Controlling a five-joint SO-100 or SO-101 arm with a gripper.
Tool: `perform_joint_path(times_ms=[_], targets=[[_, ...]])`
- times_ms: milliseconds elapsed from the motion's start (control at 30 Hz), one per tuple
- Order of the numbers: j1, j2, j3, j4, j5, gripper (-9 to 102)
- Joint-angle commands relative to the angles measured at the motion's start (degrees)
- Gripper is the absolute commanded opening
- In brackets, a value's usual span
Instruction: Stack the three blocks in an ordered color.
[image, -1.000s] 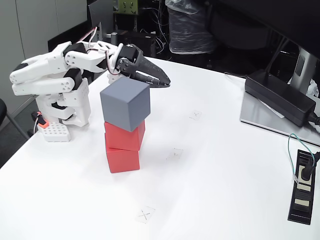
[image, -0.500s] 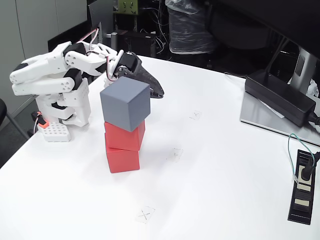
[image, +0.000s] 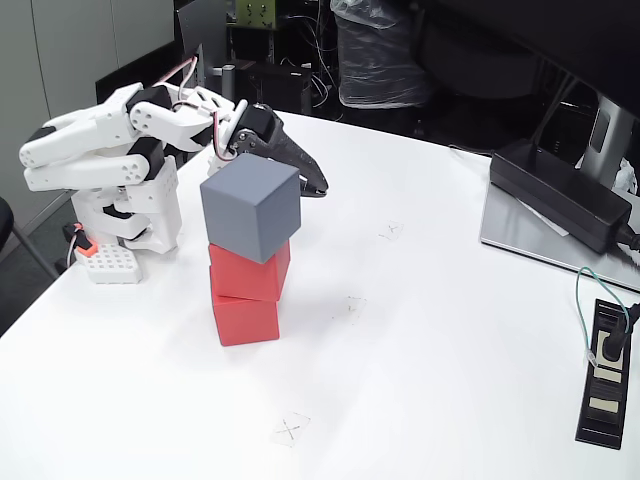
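Observation:
The three blocks stand as one tower on the white table in the fixed view. A red block (image: 245, 318) is at the bottom, a second red block (image: 249, 274) sits on it slightly turned, and a slate grey block (image: 251, 209) tops the stack, overhanging a little. My gripper (image: 318, 187) hovers just behind and right of the grey block, apart from it, with its black fingers closed together and nothing between them. The white arm folds back to its base at the left.
The arm's base (image: 125, 225) stands left of the tower. A black power brick on the grey base of a monitor stand lies at the right edge, with a power strip (image: 605, 372) below it. Small taped X marks (image: 290, 429) dot the table.
The gripper went from open to shut and drew back and down slightly toward the arm over the last second. The tower has not moved.

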Motion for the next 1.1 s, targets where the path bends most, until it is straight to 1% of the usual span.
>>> perform_joint_path(times_ms=[0,1067], targets=[[-0.18,0.18,-0.26,0.18,-0.70,-1],[0.35,0.18,-0.26,0.18,-1.14,-1]])
